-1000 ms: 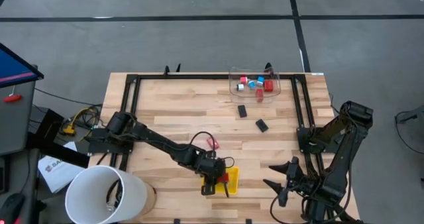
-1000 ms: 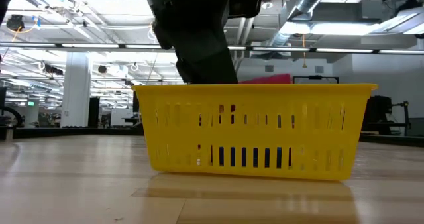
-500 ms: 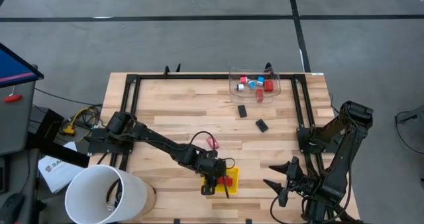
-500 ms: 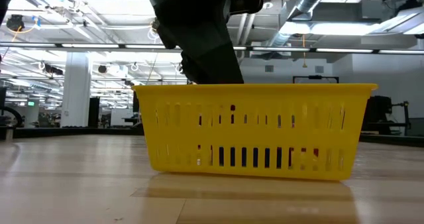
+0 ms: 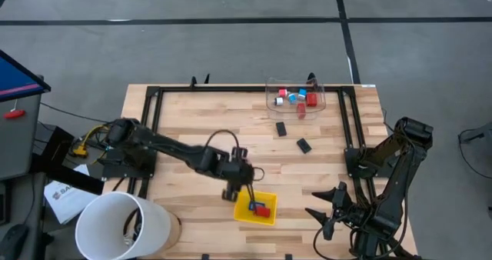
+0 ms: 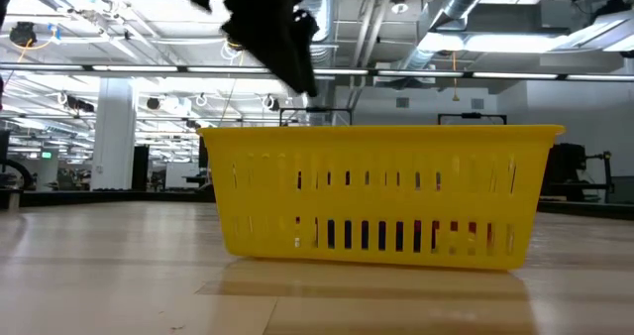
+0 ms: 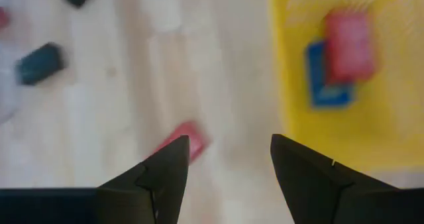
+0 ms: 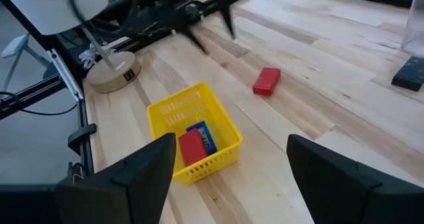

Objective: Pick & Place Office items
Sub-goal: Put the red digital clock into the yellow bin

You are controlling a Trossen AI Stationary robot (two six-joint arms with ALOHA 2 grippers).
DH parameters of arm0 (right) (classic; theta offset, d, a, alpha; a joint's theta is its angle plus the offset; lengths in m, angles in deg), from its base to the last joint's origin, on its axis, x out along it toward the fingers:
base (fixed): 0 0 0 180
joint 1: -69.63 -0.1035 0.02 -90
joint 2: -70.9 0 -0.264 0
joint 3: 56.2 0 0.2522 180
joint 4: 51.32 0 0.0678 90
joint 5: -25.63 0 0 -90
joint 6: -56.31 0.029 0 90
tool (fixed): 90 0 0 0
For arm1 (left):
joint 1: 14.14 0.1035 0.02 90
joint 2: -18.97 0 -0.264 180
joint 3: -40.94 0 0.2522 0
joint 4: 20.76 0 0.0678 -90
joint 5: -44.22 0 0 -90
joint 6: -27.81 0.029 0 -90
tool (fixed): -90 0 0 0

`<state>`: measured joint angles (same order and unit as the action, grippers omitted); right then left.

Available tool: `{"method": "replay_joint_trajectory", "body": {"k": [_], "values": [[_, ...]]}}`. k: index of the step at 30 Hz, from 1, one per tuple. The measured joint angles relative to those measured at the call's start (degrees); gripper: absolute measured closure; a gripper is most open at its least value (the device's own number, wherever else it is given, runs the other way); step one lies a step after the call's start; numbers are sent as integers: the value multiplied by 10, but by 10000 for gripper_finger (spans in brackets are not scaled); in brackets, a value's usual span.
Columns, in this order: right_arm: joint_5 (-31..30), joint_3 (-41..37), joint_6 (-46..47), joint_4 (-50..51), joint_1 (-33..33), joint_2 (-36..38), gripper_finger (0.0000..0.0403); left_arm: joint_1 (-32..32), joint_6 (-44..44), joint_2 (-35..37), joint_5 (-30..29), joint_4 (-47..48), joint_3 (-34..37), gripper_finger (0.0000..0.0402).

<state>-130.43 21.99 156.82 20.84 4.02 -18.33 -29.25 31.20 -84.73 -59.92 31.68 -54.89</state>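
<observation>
Wooden tabletop fills my overhead view. My left gripper (image 5: pixel 240 192) hangs with fingers parted and empty just beside the yellow tray (image 5: pixel 244 211), where a red piece (image 5: pixel 264 210) lies on a blue one (image 8: pixel 205 136). Another red piece (image 8: pixel 266 81) sits on the wood nearby. My right gripper (image 5: pixel 329 212) waits at the table's edge, fully spread.

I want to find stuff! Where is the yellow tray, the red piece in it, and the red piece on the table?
yellow tray (image 8: pixel 163 111): right wrist view, far rim.
red piece in the tray (image 8: pixel 193 146): right wrist view, top face.
red piece on the table (image 8: pixel 266 81): right wrist view, top face.
</observation>
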Motion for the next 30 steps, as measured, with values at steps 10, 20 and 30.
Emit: {"method": "replay_joint_trajectory", "body": {"k": [10,20,30], "values": [[8,0,7,-1,0,0,122,95,226,-14,-24,89,1,152],[30,0,56,27,1,0,122,64,418,-44,-16,94,1,130],[26,0,121,69,5,0,122,110,494,-77,65,28,1,130]]}}
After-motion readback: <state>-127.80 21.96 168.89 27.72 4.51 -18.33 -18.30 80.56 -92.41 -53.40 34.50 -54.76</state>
